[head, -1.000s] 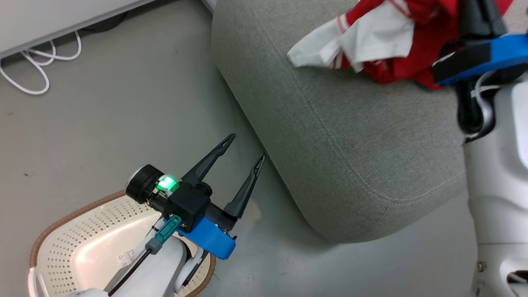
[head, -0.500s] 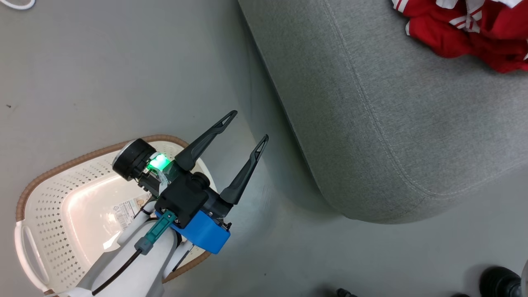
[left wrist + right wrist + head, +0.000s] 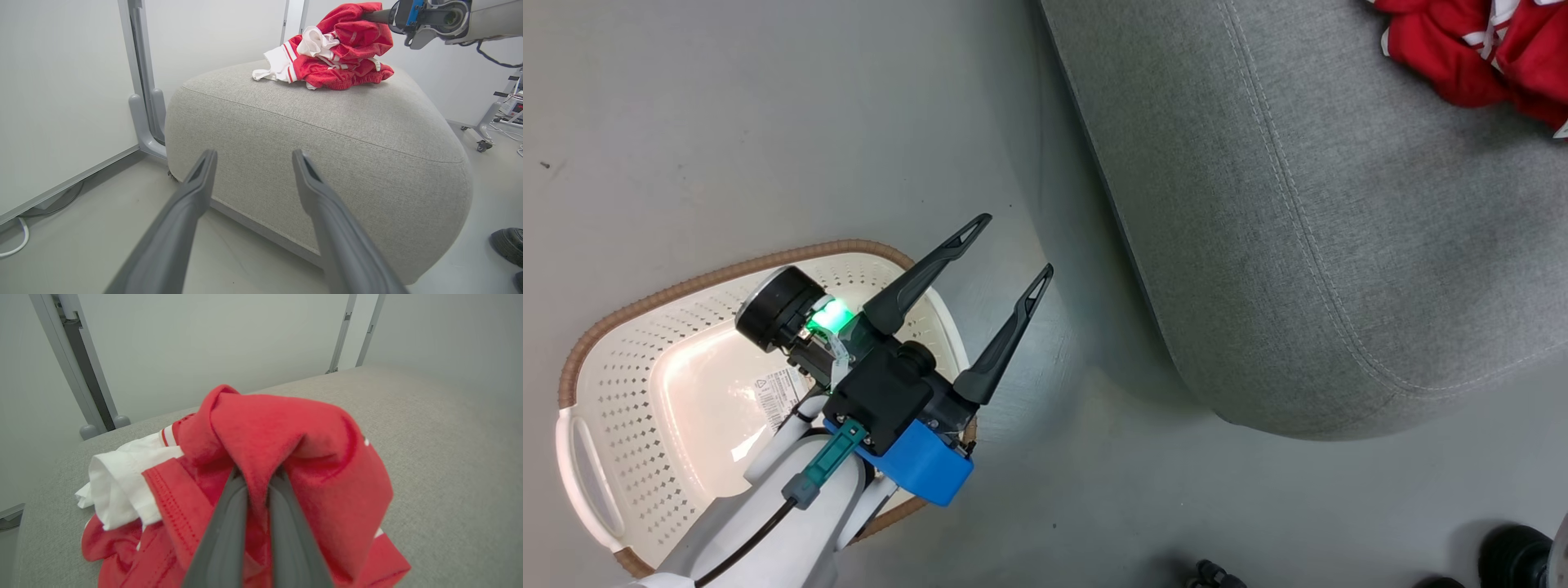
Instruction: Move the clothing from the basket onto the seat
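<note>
The cream basket with a brown rim stands on the floor at the lower left, holding just a paper label. Above its right rim hovers my left gripper, open and holding nothing; its fingers point at the side of the grey seat. The clothing, a red and white heap, lies on top of the seat and shows red at the top right corner. My right gripper is shut on a red garment at the top of the heap, beside a white piece.
White wall panels and a grey post stand behind the seat. A white cable lies on the floor at the left. A dark shoe rests near the seat's right corner, and a wheeled stand is further back.
The head camera has swung, so more of the basket shows and the clothing sits in the top right corner. The left gripper stays open over the basket.
</note>
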{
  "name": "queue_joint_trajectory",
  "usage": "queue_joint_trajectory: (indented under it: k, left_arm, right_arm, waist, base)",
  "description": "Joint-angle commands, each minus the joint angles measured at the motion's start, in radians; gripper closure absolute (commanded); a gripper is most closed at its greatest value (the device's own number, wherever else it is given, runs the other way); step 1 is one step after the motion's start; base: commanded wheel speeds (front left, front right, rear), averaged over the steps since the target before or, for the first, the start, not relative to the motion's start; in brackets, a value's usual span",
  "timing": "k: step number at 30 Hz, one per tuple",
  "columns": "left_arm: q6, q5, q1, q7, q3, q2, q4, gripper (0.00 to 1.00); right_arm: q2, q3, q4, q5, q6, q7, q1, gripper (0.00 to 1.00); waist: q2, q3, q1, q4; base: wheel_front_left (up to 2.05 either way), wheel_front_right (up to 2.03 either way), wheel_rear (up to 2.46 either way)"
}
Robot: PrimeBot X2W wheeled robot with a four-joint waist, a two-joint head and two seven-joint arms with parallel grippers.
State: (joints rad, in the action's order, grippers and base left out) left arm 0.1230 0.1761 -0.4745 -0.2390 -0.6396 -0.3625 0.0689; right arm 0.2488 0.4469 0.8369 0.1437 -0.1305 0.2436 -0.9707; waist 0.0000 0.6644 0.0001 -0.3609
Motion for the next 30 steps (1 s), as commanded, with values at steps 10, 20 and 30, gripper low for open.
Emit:
queue_joint_trajectory:
  k: [10,20,30]
  left_arm:
    - [-0.010,0.011,-0.011,-0.007,-0.005,-0.003,-0.004,0.00]
    - [-0.015,0.021,-0.017,-0.015,-0.012,0.006,0.016,0.00]
    - [-0.015,0.056,0.025,-0.026,-0.015,0.051,0.069,0.00]
  right_arm:
    - [-0.001,-0.006,0.051,-0.043,-0.001,0.019,-0.024,0.04]
    - [0.003,0.008,0.070,-0.036,-0.001,0.022,-0.013,0.00]
    - [0.012,0.009,0.064,-0.053,-0.001,0.023,0.060,0.00]
  waist:
    - [0.0000,-0.013,-0.0001,0.011]
    - [0.0000,-0.037,-0.0001,0.016]
    - [0.0000,-0.148,-0.0001,0.031]
  base:
    - [0.00,0.00,0.00]
    - [0.00,0.00,0.00]
    - [0.00,0.00,0.00]
